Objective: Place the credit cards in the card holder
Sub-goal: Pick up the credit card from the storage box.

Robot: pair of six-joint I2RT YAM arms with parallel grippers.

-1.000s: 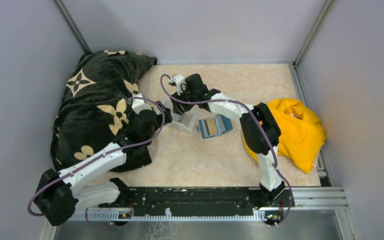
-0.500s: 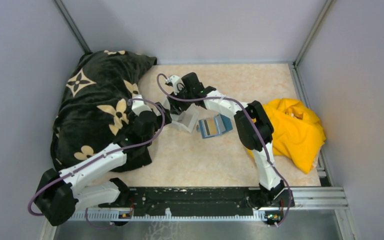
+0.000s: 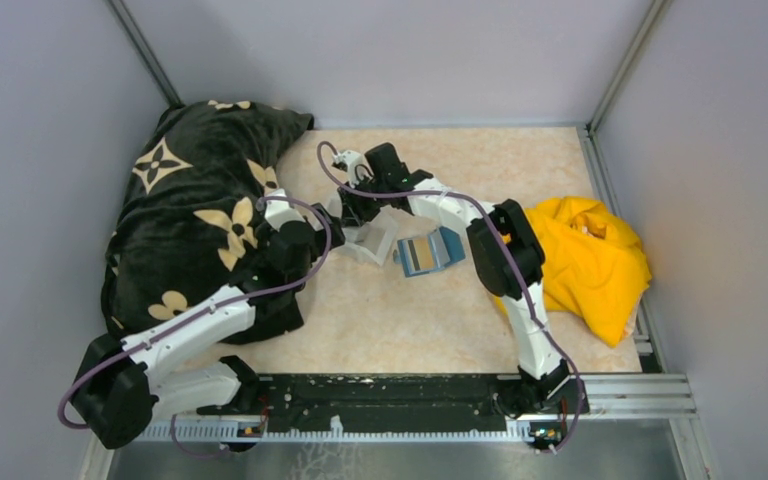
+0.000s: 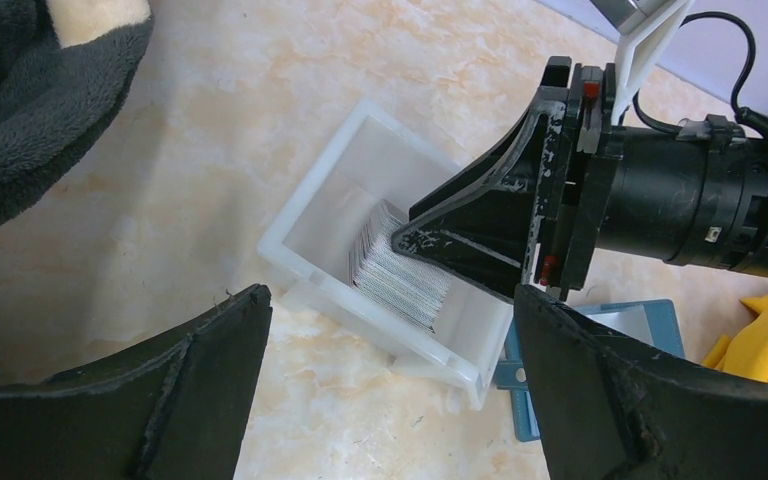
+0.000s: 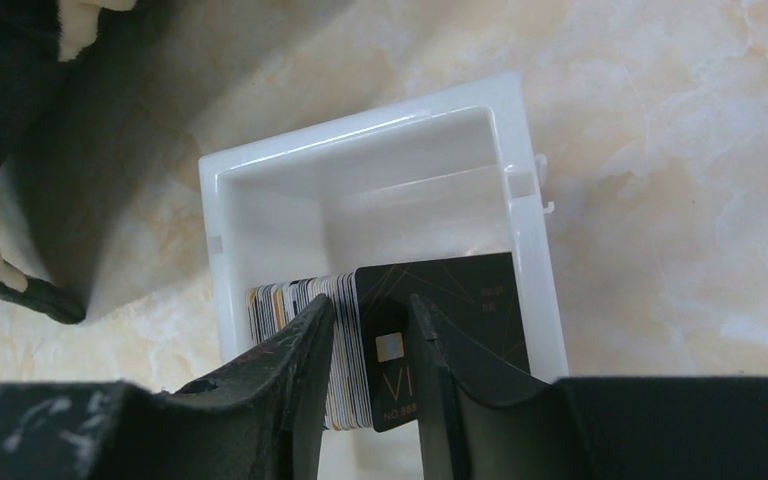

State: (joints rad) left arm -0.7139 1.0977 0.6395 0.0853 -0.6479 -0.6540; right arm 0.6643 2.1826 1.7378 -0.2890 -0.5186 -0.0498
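The card holder, a teal wallet, lies open mid-table with a tan card on it; its corner shows in the left wrist view. A stack of credit cards stands on edge in a white plastic tray, with a black card leaning at the stack's right end. My right gripper reaches into the tray; its jaws are narrowly apart, straddling a few cards and the black card's edge. My left gripper is wide open and empty, just short of the tray's near rim.
A black blanket with tan flowers covers the table's left side and lies close to the tray. A yellow cloth is bunched at the right. Grey walls enclose the table on three sides.
My right gripper has barely moved; it was already at the tray over the card stack. The left arm has barely moved.
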